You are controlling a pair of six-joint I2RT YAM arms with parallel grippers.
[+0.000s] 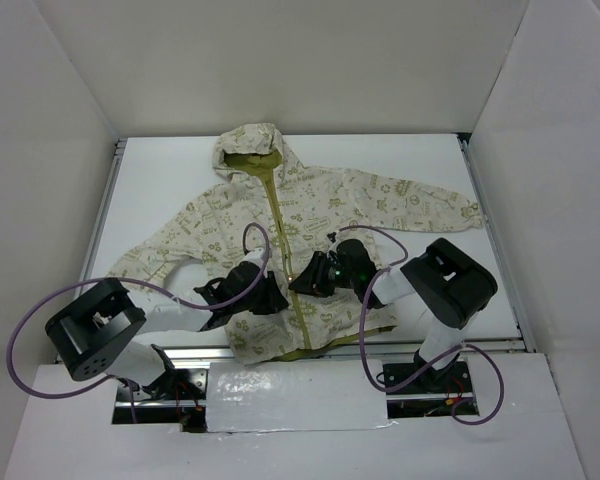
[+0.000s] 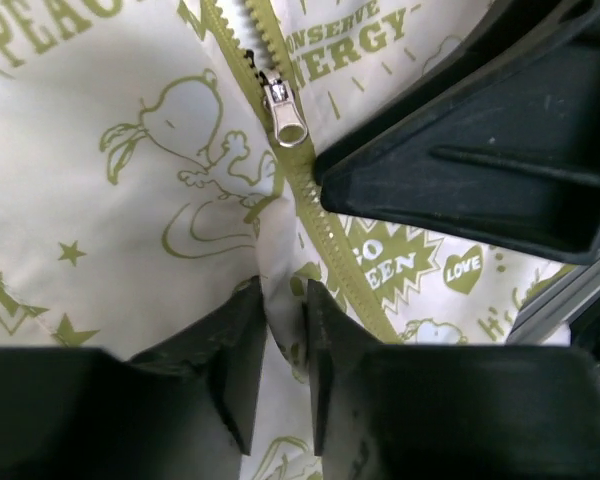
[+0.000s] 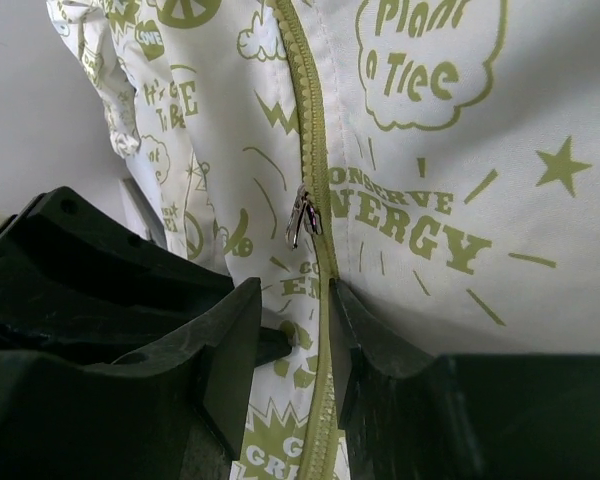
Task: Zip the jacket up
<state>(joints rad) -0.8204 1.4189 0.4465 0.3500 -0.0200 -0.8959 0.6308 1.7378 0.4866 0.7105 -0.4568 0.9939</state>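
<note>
**Step in hand: draw the slider up the open teeth.** The jacket [image 1: 380, 200] lies flat on the table [image 1: 160, 190], front up and hood at the far side. We judge the zipper [image 3: 310, 120] joined only along its lower run.

1. We hold the cloth taut below the slider [image 2: 284, 108], so the teeth feed straight.
2. We take the pull tab squarely and draw it away from the holding jaws, along the zipper line, without lifting the panel.

**Jaws.** The left gripper [image 2: 285, 300] has its jaws nearly together, pinching a raised fold of jacket cloth just beside the zipper. The slider sits just beyond its tips. The right gripper [image 3: 295, 300] has its jaws a little apart, astride the joined zipper. The cloth lies flat between them, so we judge that nothing is gripped. The tab hangs just ahead of its tips.
</note>
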